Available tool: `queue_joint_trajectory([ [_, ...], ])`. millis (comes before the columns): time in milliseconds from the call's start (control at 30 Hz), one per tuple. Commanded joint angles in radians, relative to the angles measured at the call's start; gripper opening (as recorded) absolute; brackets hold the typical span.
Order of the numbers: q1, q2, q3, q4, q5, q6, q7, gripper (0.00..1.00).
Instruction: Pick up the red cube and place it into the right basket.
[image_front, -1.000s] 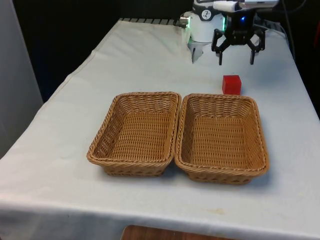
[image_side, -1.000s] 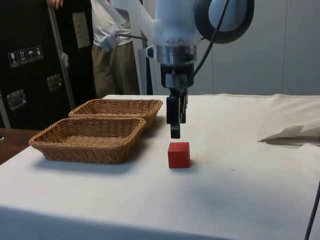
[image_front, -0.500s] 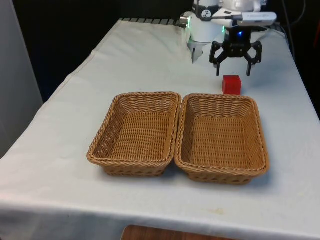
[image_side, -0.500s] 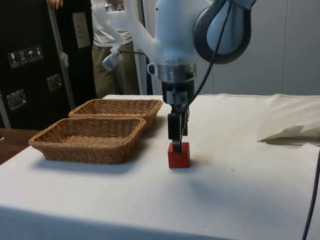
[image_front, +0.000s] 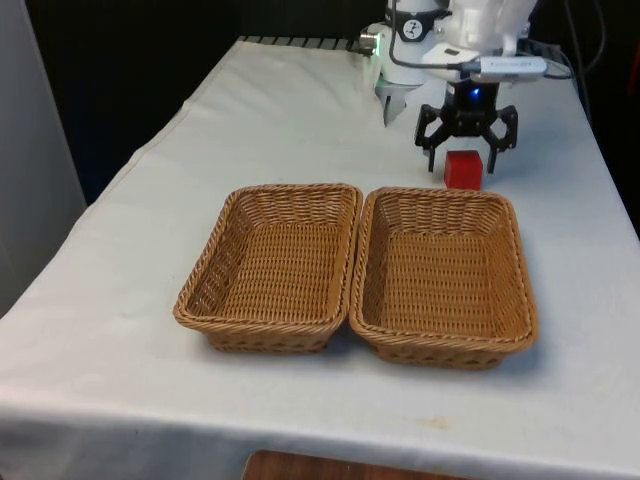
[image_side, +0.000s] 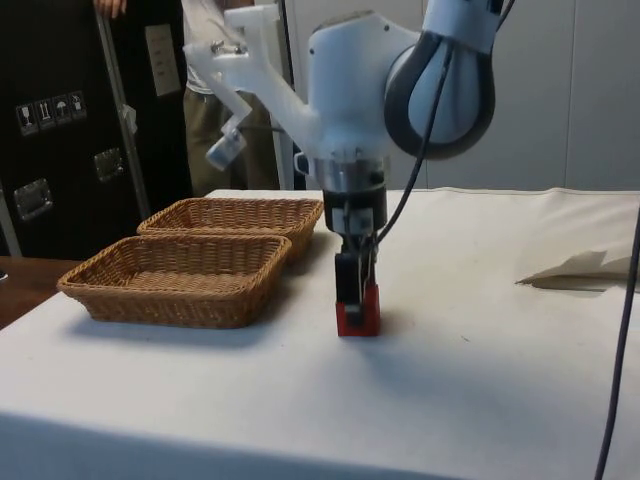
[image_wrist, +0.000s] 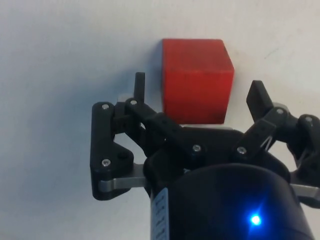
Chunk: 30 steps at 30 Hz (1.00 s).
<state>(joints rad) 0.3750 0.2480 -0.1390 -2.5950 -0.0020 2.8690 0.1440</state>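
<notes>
Beside far rim of right woven wicker basket (image_front: 440, 270), small red cube (image_front: 463, 169) sits on white-clothed bench (image_front: 300, 130). Black two-finger tool (image_front: 466, 166) lowered around cube, fingers spread, one each side, not gripping. Cube centred in gap; closing next.

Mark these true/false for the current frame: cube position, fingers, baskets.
1. The red cube sits on the cloth beyond the basket at the front view's right. True.
2. The cube is already inside a basket. False: it rests on the table cloth, outside both.
3. The gripper has its fingers open, one on each side of the cube. True.
4. The cube is lifted off the table. False: the side view shows it resting on the cloth.
5. The two baskets stand far apart. False: the other basket sits right beside the first, rims almost touching.
</notes>
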Motion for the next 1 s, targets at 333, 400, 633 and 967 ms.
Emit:
queue_joint_trajectory([
  [333,-0.006,0.051,0.008,0.019,0.010,0.039,0.001,0.63],
  [400,-0.006,0.054,0.008,0.020,0.010,0.039,0.001,0.29],
  [633,-0.007,0.057,0.009,0.022,0.010,0.041,0.001,0.02],
  [967,0.002,0.002,-0.004,0.004,-0.002,0.007,0.011,0.02],
])
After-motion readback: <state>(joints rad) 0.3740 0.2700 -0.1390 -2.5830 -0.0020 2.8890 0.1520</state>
